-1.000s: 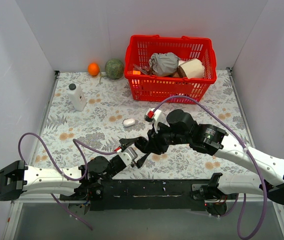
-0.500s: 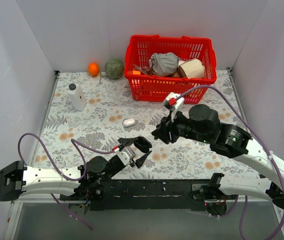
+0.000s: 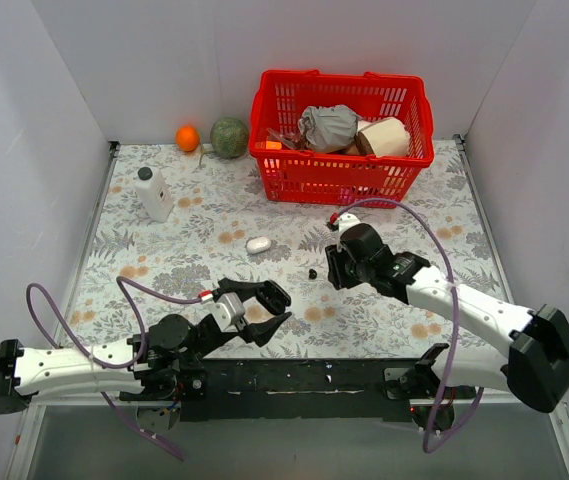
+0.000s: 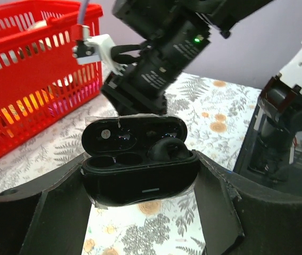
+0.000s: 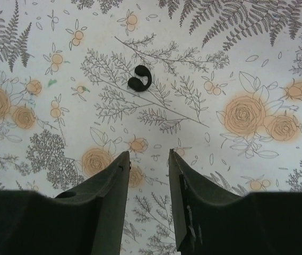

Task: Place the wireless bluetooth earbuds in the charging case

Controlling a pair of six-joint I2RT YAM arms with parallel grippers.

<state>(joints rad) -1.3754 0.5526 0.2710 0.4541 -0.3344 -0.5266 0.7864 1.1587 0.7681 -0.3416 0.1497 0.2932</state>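
The left claw (image 3: 276,308) grips the charging case (image 4: 140,170), a black one with its lid swung open, and holds it off the surface (image 3: 194,260) with the pockets facing up. One earbud (image 4: 169,151) sits in the right-hand pocket and the pocket beside it looks empty, so the task appears half done. The step in hand is fetching the second bud. The loose earbud (image 5: 138,81) lies on the floral surface just ahead of the right claw (image 5: 148,154), whose jaws stand parted with nothing between them. The bud is clear of the fingertips and a little to their left in the wrist view. The next move calls for the right claw to advance and lower until the jaws straddle the bud, then close gently, since so small and rounded a thing could easily squirt out. A small white pebble-shaped object (image 3: 258,244) rests further back, untouched.
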